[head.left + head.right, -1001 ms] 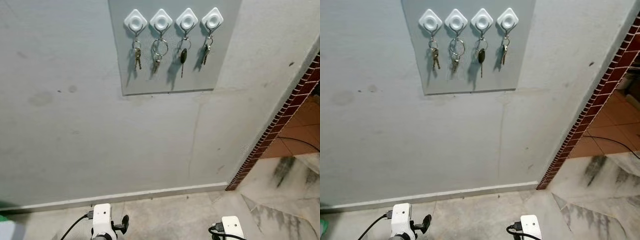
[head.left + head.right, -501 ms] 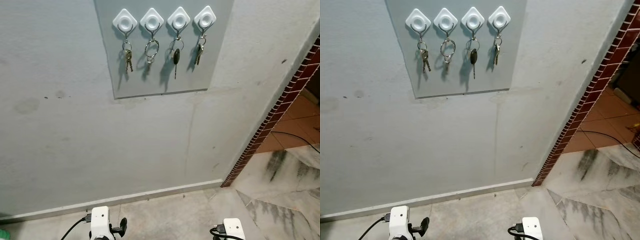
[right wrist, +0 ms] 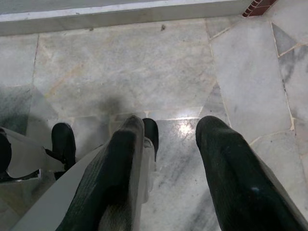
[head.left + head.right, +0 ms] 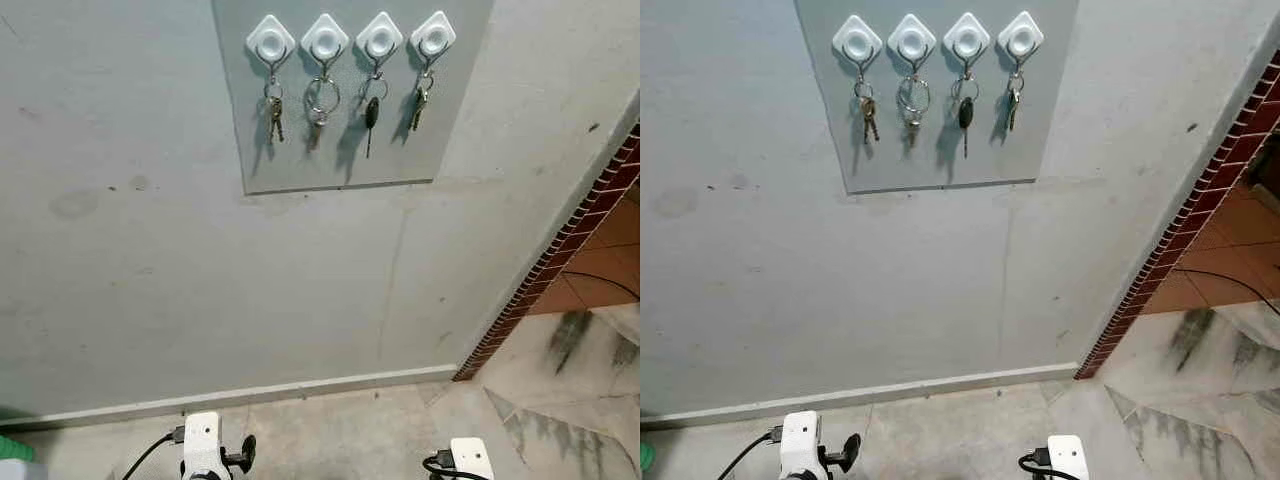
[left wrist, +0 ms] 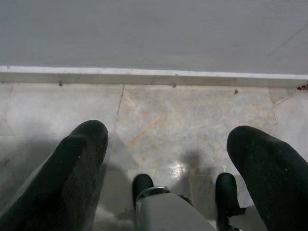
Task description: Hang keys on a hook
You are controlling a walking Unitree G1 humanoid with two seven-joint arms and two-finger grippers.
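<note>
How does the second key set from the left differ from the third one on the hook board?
The second key set hangs from a large open ring with short silvery keys; the third key set has a small ring and one long key with a black head, hanging lower. Both hang from white diamond hooks.

Grey plastered wall (image 4: 150, 250) with faint stains, pale skirting strip (image 4: 300, 388) at its base, worn marble floor tiles (image 3: 130, 67), red brick-tiled edge (image 4: 545, 270), terracotta floor (image 4: 1200, 270) beyond.
</note>
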